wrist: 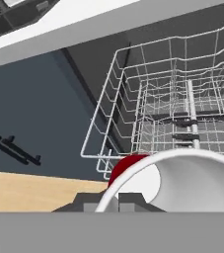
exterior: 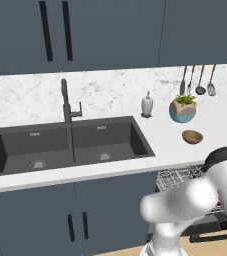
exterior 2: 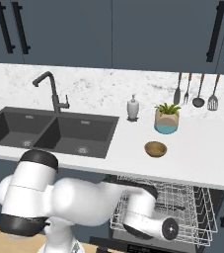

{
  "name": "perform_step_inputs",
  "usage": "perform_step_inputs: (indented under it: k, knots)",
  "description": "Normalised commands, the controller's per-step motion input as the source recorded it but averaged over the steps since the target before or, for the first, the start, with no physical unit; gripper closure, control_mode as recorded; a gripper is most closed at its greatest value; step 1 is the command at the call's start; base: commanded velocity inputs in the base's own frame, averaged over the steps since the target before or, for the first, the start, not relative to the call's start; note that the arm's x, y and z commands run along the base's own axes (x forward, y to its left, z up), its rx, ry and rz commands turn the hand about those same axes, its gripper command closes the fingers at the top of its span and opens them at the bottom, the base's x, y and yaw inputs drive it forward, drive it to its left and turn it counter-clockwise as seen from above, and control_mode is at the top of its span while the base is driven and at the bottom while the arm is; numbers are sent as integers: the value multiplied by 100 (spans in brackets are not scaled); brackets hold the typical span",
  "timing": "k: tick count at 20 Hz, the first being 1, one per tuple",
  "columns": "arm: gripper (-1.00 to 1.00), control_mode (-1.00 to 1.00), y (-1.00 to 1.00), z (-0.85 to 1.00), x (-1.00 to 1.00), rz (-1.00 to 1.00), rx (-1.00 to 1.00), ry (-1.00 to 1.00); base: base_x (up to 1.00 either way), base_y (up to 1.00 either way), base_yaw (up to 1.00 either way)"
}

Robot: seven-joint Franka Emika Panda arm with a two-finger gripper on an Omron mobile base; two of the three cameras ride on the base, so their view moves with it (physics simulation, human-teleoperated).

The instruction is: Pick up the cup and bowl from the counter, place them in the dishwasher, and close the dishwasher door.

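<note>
Over the dishwasher [wrist: 182, 99] rack, the jaws grip the rim of a white, red-sided cup [wrist: 182, 183].

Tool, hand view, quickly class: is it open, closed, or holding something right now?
Tool: closed on the rim of the red cup, in front of the dishwasher rack.

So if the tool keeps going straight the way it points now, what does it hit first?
Most likely the dishwasher's wire rack, which lies straight ahead in the hand view. The tool carries a white cup with a red patch; depth is unclear.
</note>
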Motion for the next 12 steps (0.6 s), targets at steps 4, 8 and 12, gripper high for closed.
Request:
perform_step_inputs:
  k: [4,8,12]
  knots:
    - [100,-100,0,-47,0,21,8,-9,0,0,0]
    - [100,-100,0,-31,6,19,5,-6,0,0,0]
    - [100,-100,0,-8,23,11,5,-8,0,0,0]
